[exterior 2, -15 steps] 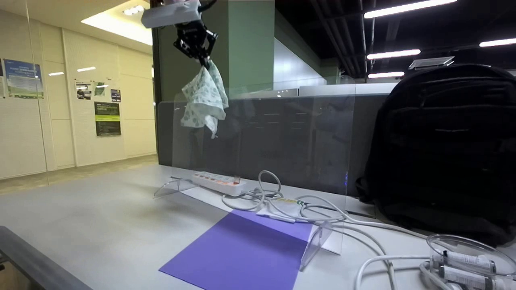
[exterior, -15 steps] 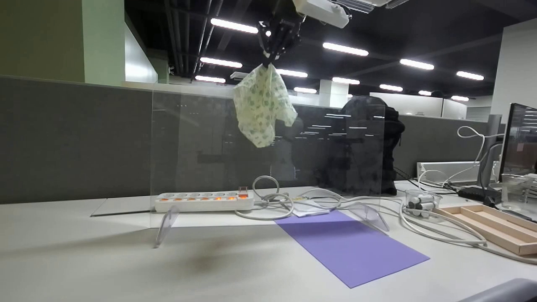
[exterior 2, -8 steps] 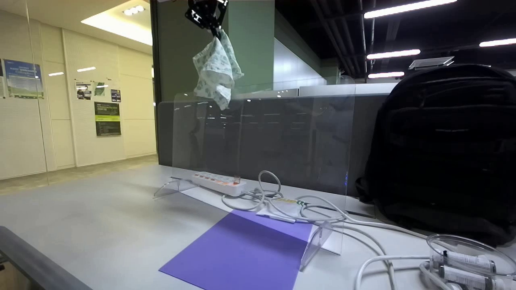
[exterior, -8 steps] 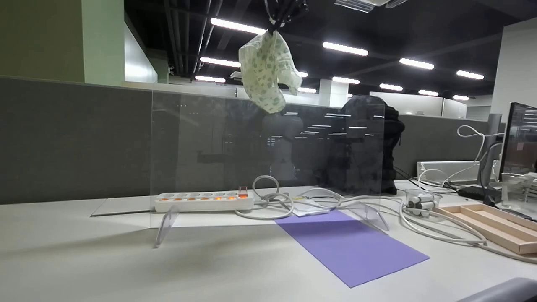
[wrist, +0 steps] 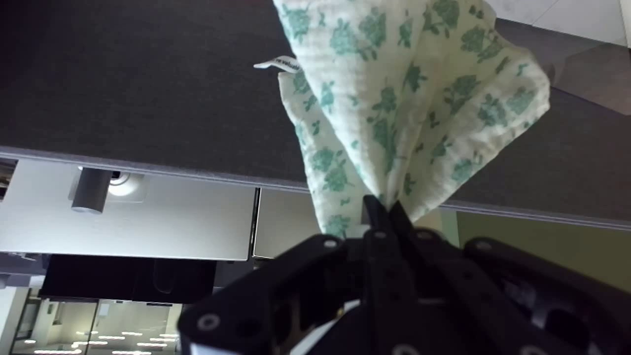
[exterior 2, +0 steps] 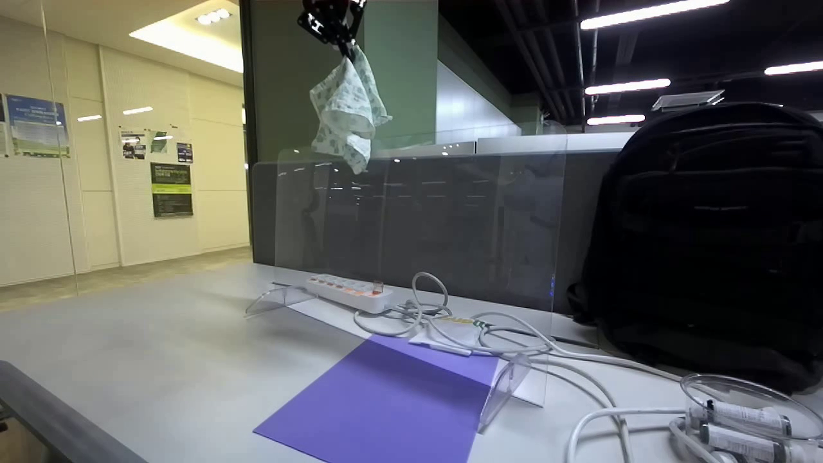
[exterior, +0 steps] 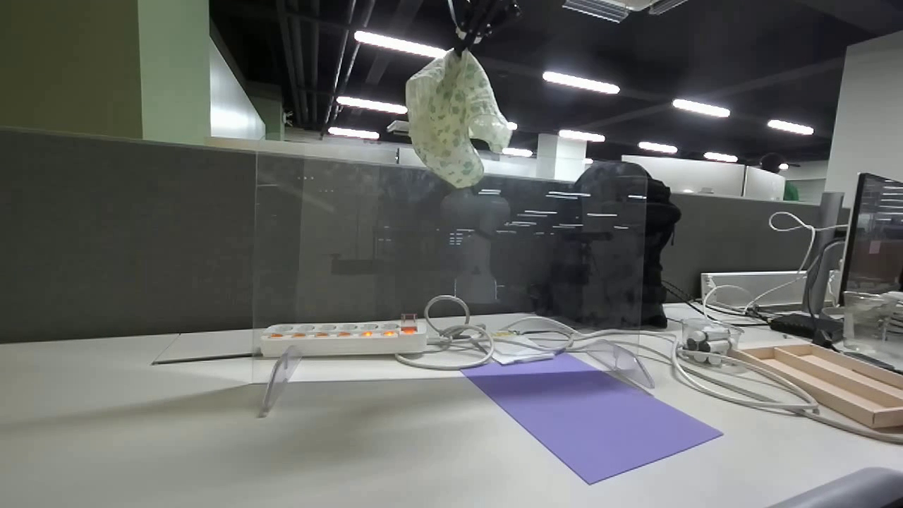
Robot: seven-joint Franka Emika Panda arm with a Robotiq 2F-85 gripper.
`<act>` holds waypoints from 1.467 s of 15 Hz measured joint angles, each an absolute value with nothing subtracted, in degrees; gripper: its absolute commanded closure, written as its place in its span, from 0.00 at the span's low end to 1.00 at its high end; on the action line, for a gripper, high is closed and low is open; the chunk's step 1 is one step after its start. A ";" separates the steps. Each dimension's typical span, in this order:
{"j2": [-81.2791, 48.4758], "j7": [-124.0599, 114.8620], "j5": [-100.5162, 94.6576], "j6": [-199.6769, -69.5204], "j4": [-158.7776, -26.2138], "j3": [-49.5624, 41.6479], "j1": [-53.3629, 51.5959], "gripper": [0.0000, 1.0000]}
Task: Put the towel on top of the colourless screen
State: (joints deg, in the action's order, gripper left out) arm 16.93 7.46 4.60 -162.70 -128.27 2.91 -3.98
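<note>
Desk (exterior: 141, 444): power strip (exterior: 343, 343), looped cables (exterior: 462, 328) behind clear screen (exterior: 423, 261); paper packet (exterior 2: 453, 333), perhaps.

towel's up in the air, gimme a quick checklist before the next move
1. Towel pinched in the gripper: ok, the jaws are shut on it.
2. Towel hanging free of the table: ok, it dangles well above.
3. Clear screen upright: ok, no lean shows.
4. Towel's lower end apart from the screen: cannot tell; it overlaps the panel in both exterior views and the depth is unclear.
5. Towel laid over the screen's top, ready for release: not ok, not yet done, so letting go now would probably be too soon.
6. Black backpack apart from the towel: ok, a gap shows in an exterior view.
</note>
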 measured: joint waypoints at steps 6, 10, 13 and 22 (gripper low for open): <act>17.08 -0.90 1.31 -159.69 -128.04 4.56 -0.97 0.97; 17.10 -1.79 1.11 -159.30 -127.94 4.90 -0.56 0.97; 17.11 -1.92 1.10 -159.11 -127.82 4.92 -0.56 0.97; 16.51 -1.88 1.08 -159.06 -128.01 4.69 -0.53 0.99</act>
State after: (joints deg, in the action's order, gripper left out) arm 16.51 -1.88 1.08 -159.06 -128.01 4.69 -0.53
